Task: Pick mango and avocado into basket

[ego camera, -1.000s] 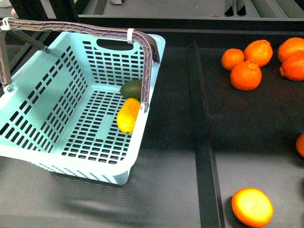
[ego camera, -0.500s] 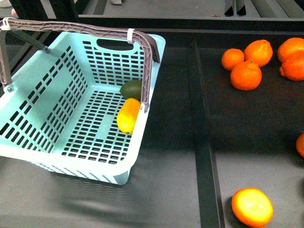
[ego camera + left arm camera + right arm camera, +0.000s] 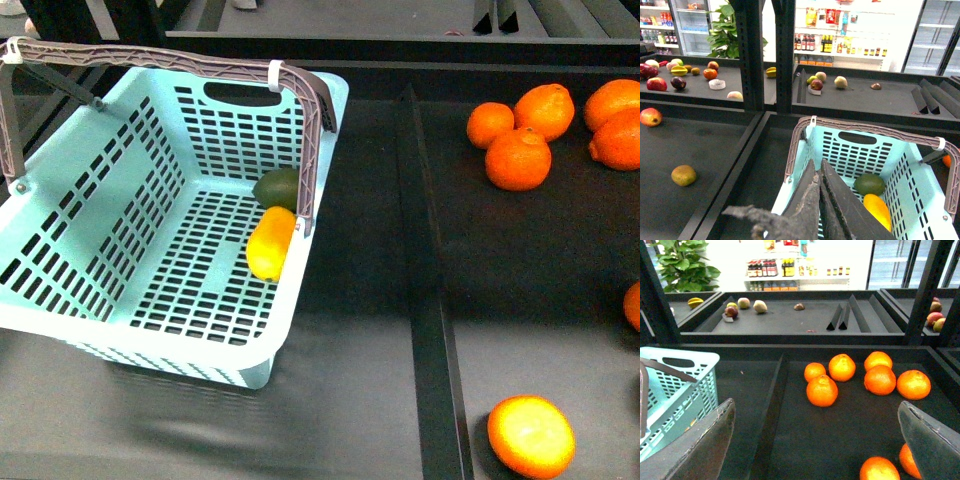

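The pale mint-green basket (image 3: pixel 110 230) stands on the dark shelf at the left of the front view, its brown handle (image 3: pixel 170 60) raised. Inside it, against the right wall, lie the yellow mango (image 3: pixel 270 243) and, just behind it, the dark green avocado (image 3: pixel 277 187). No arm shows in the front view. In the left wrist view my left gripper (image 3: pixel 817 167) is shut with nothing in it, hanging above the basket (image 3: pixel 920 200), with the avocado (image 3: pixel 870 184) and mango (image 3: pixel 877 210) beyond it. My right gripper (image 3: pixel 815 412) is open and empty over the orange shelf, the basket (image 3: pixel 675 390) to one side.
Several round oranges (image 3: pixel 518 158) lie in the shelf bay right of a dark divider (image 3: pixel 425 270), one orange (image 3: pixel 531 436) near the front. The left wrist view shows an apple (image 3: pixel 650 117) and a brownish fruit (image 3: pixel 683 175) in a neighbouring bay.
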